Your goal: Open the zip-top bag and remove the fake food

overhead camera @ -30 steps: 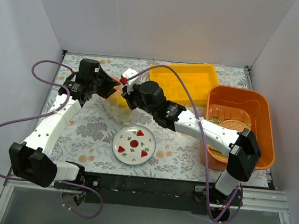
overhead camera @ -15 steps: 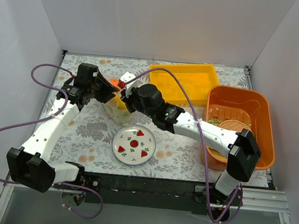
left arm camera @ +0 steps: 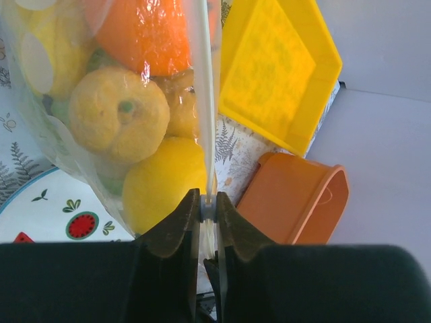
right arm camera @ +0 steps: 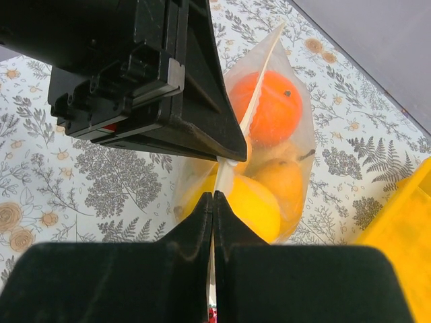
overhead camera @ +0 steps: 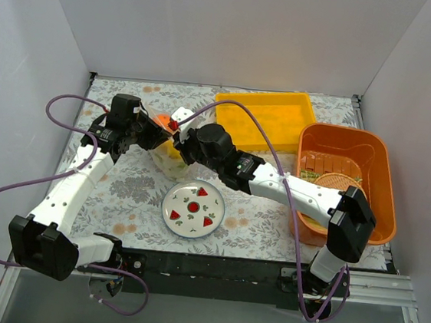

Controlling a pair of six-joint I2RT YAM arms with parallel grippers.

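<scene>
Both arms are nearly still; left gripper (left arm camera: 209, 204) and right gripper (right arm camera: 213, 199) pinch the bag (right arm camera: 193, 176) lips, seemingly barely parted; food (left arm camera: 118, 122) remains inside.

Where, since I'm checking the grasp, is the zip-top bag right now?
In the top view, the zip-top bag is left of centre, pinched between the left tool and the right tool, just beyond the white plate.

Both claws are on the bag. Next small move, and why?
Probably ease the two claws apart to start peeling the zip open. The left claw and right claw are each shut on the zip strip of the bag. The strip looks sealed, with the fruit inside.
</scene>
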